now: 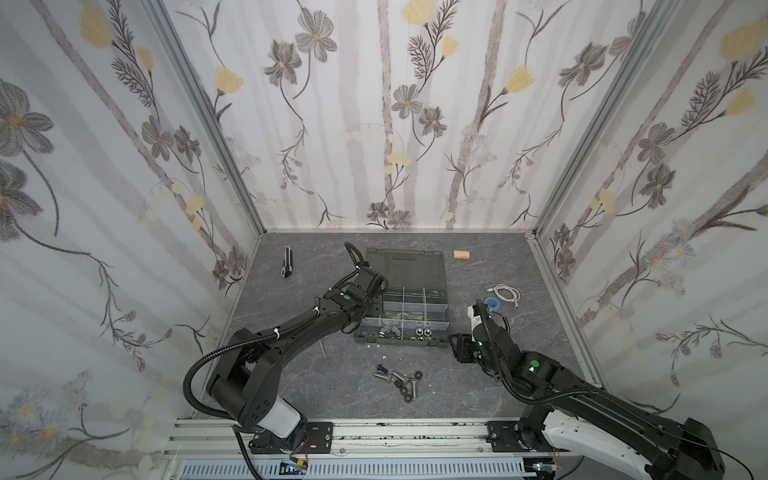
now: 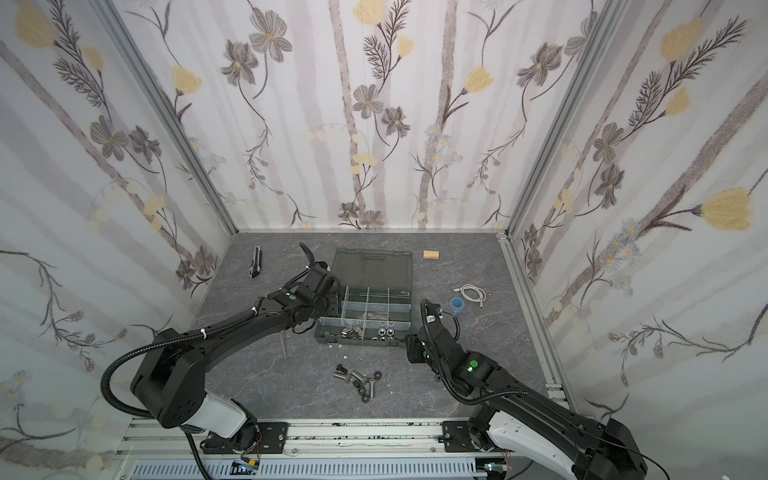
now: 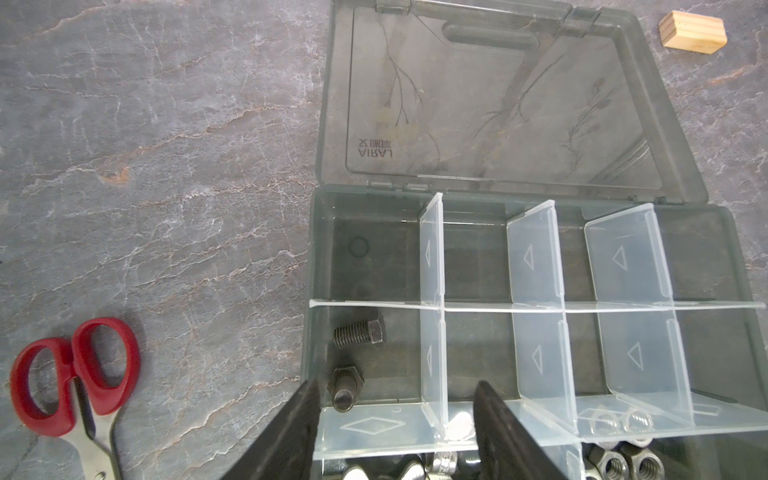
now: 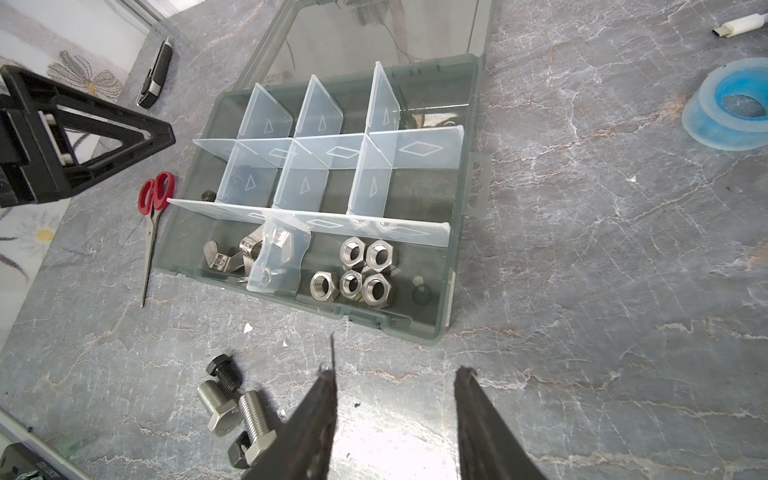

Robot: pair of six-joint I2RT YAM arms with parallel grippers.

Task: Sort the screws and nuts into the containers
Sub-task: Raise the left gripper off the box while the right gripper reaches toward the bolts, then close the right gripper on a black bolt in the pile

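1. While the left gripper (image 3: 397, 386) hung over the case (image 3: 320, 249), its jaws stood about half apart and gripped nothing at all.
2. Right under it was the end compartment (image 3: 374, 357) of the middle row, with two black screws (image 3: 361, 334) lying in it.
3. One of them lay flat just ahead of the fingertips. Its mate sat just beside one finger, clear of both pads.
4. Back under its fingers, in the nearest row, wing nuts (image 4: 224, 259) filled one side of a short divider (image 4: 278, 257) and silver hex nuts (image 4: 365, 270) the other.
5. Beyond its tips, the far-row compartments showed only bare floor, and the lid (image 3: 498, 104) lay open past those.
6. Off to its left, outside the case wall, red scissors (image 3: 75, 374) lay on the table (image 3: 166, 166).
7. Over to the right gripper (image 4: 397, 370): it hovered low above the table, jaws partly spread, nothing between them.
8. The case's near wall ran just ahead of its tips, and the hex nuts lay just past that wall.
9. Close on its left sat the loose pile (image 1: 397, 380) of silver and black screws with some black nuts, all on the table outside the case.
10. Well off to its right lay a blue tape roll (image 4: 735, 110) and a white cable (image 4: 739, 23).
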